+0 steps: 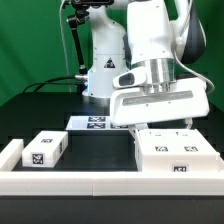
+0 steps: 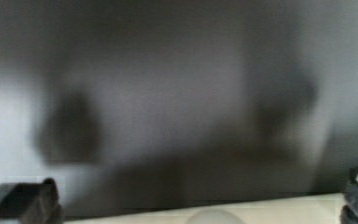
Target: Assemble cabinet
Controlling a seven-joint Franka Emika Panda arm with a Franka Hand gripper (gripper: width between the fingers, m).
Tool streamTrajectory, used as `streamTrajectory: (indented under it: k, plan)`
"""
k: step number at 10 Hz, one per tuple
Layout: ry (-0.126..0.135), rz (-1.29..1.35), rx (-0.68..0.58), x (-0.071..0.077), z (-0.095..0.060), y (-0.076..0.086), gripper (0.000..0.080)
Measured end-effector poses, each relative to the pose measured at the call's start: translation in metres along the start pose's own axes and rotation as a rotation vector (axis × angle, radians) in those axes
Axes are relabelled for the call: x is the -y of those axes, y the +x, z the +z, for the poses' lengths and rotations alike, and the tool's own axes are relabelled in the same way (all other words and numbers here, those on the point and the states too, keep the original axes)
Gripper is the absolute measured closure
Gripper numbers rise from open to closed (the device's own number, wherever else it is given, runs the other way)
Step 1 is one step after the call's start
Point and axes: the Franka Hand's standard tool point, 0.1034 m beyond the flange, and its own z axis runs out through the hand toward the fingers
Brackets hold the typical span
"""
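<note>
a robotics lab: a white arm [image 1: 150,40] stands at a black table [image 1: 40,115], a green backdrop [image 1: 30,40] hangs behind, and a marker board [image 1: 95,122] lies flat near its base.

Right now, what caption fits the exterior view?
Panda gripper lowered just behind the white cabinet body; tagged drawer block apart, on the exterior view's left.

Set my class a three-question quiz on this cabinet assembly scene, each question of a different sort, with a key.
1. True or false: in the wrist view, the gripper has its fingers spread wide apart.
2. In the exterior view, the gripper is just behind: A the marker board; B the cabinet body; C the border rail.
3. Fill in: the small drawer block lies to the exterior view's ____ of the cabinet body.
Key: 1 true; 2 B; 3 left.
</note>
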Motion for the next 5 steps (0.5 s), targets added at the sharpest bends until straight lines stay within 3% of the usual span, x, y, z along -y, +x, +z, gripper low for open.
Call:
streamTrajectory:
  k: [5]
  plan:
    - [0.004,0.004,-0.010,0.0013,0.0077,0.0070,0.0002]
